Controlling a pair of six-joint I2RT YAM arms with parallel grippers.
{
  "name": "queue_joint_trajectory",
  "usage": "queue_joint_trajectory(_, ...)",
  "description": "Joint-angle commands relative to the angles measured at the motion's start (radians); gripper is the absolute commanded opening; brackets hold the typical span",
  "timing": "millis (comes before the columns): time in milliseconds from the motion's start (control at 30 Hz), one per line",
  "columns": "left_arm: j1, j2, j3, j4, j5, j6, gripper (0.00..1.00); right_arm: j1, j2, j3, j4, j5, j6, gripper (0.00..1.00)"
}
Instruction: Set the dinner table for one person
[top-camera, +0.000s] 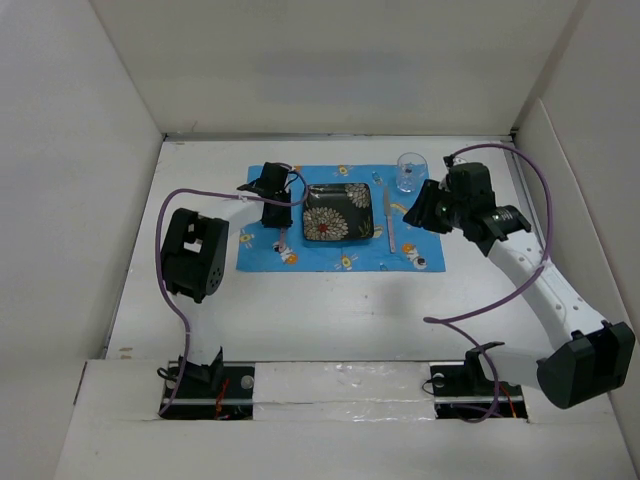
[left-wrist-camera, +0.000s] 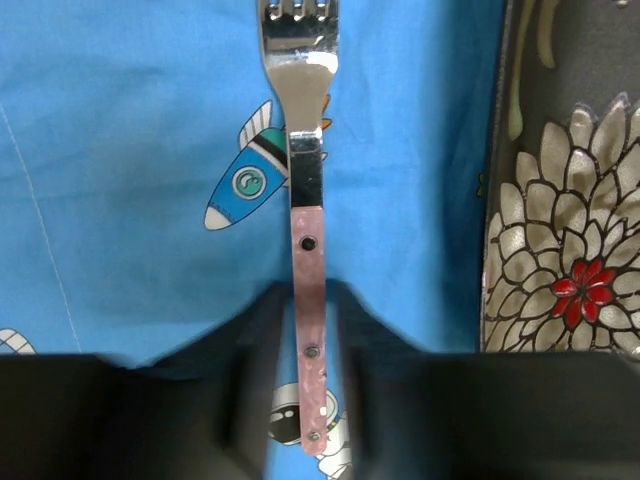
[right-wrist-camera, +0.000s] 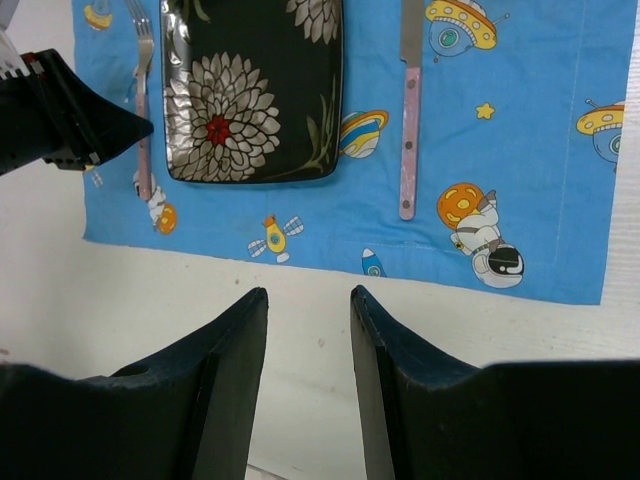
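On the white dinner table (top-camera: 330, 310) lies a blue cartoon-printed placemat (top-camera: 260, 255). A dark flower-patterned plate (top-camera: 338, 212) rests at its middle. A pink-handled knife (top-camera: 389, 222) lies right of the plate, and a clear glass (top-camera: 409, 172) stands beyond the knife. The pink-handled fork (left-wrist-camera: 306, 180) lies flat on the placemat (left-wrist-camera: 130, 150) left of the plate (left-wrist-camera: 570, 250). My left gripper (left-wrist-camera: 308, 292) straddles the fork's handle, with a thin gap of blue cloth on each side. My right gripper (right-wrist-camera: 308, 295) hovers open and empty over bare table (right-wrist-camera: 120, 300) near the mat's front edge.
White walls box in the table on the left, back and right. Purple cables loop from both arms over the table. In the right wrist view the left gripper (right-wrist-camera: 60, 115) hangs beside the fork (right-wrist-camera: 143, 110), with the plate (right-wrist-camera: 255, 90) and knife (right-wrist-camera: 408, 110) beyond.
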Motion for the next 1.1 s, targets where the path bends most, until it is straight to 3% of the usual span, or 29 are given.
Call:
queue_joint_trajectory(0,0.003,-0.016,0.018,-0.003,0.002,-0.003,0.3,0.014,0.01,0.042,0.023,0.017,0.004,0.45)
queue_joint_trajectory(133,0.003,-0.055,0.025,-0.035,-0.016,-0.009,0.44,0.014,0.016,0.056,0.02,0.026,0.004,0.45)
queue_joint_trajectory(333,0.003,-0.179,0.083,-0.129,-0.033,-0.026,0.48,0.014,0.036,0.143,-0.003,0.04,-0.005,0.43)
queue_joint_trajectory(367,0.003,-0.269,0.124,-0.158,-0.036,-0.033,0.48,0.014,0.039,0.21,-0.012,0.036,-0.007,0.25)
queue_joint_trajectory(400,0.003,-0.269,0.125,-0.158,-0.036,-0.033,0.48,0.014,0.039,0.211,-0.016,0.036,-0.007,0.25)
queue_joint_trajectory(433,0.003,-0.336,0.139,-0.165,-0.037,-0.036,0.48,0.014,0.035,0.238,-0.019,0.037,-0.005,0.04)
queue_joint_trajectory(467,0.003,-0.376,0.167,-0.176,-0.033,-0.041,0.48,0.014,0.027,0.264,-0.019,0.039,-0.004,0.0)
queue_joint_trajectory(600,0.003,-0.568,0.231,-0.195,-0.06,-0.072,0.49,0.014,-0.091,0.399,0.061,0.098,0.038,0.0)
queue_joint_trajectory(700,0.003,-0.745,0.231,-0.187,-0.158,-0.101,0.55,-0.004,-0.16,0.435,0.127,0.227,0.062,0.12)
queue_joint_trajectory(833,0.014,-0.974,0.185,-0.178,-0.426,-0.096,0.67,-0.053,-0.241,0.397,0.188,0.316,0.07,0.29)
queue_joint_trajectory(933,0.014,-1.029,0.123,-0.196,-0.548,-0.066,0.69,-0.072,-0.241,0.362,0.162,0.321,0.09,0.35)
queue_joint_trajectory(1067,0.014,-1.03,0.038,-0.221,-0.544,-0.093,0.71,-0.09,-0.219,0.326,0.152,0.284,0.105,0.37)
